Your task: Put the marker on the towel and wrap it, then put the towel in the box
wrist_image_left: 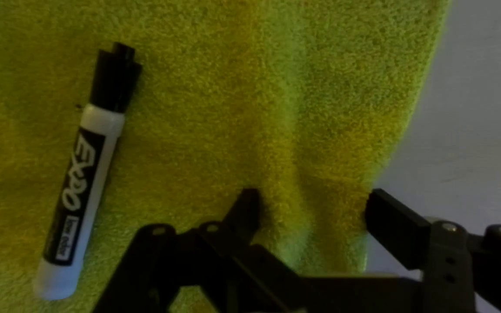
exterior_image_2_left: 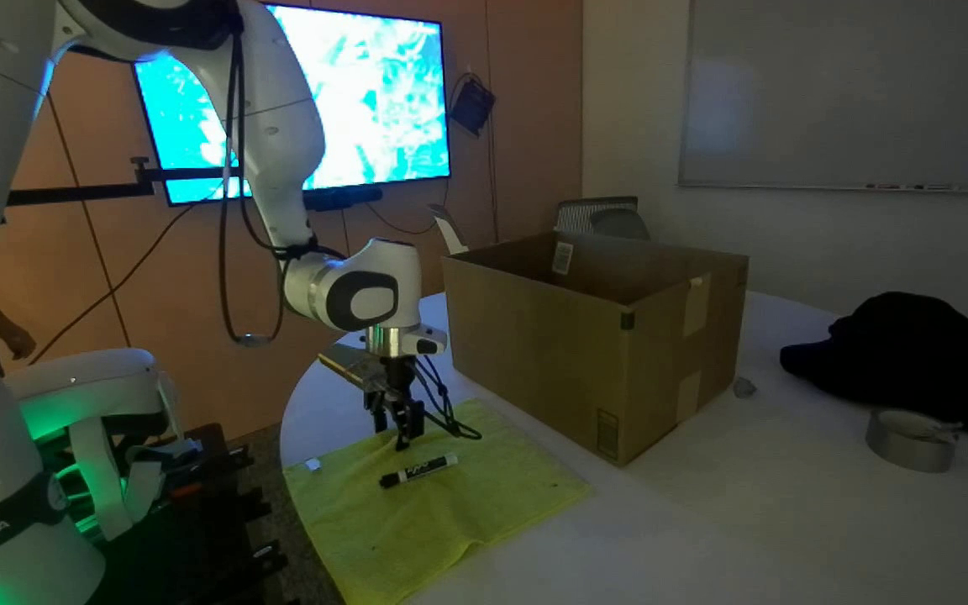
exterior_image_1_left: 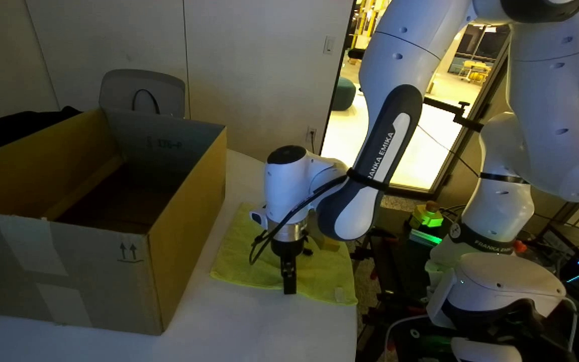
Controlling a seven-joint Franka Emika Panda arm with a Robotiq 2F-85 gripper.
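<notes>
A yellow-green towel (exterior_image_1_left: 236, 251) lies spread on the white table; it also shows in an exterior view (exterior_image_2_left: 467, 512) and in the wrist view (wrist_image_left: 189, 108). A white marker with a black cap (exterior_image_2_left: 418, 470) lies on the towel, left of my fingers in the wrist view (wrist_image_left: 78, 182); it is hidden in an exterior view. My gripper (wrist_image_left: 311, 208) points down at the towel's edge, also seen in both exterior views (exterior_image_1_left: 289, 284) (exterior_image_2_left: 391, 430). Its fingers are apart, one over the towel and one by its edge, with a raised fold between them. A large open cardboard box (exterior_image_1_left: 93, 271) (exterior_image_2_left: 534, 336) stands beside the towel.
A grey tape roll (exterior_image_2_left: 911, 441) and a black cloth item (exterior_image_2_left: 896, 353) lie on the table past the box. The box walls (exterior_image_1_left: 189, 216) rise close to the arm. The table's rounded edge (exterior_image_1_left: 356, 327) runs beside the towel, near the robot base (exterior_image_1_left: 500, 291).
</notes>
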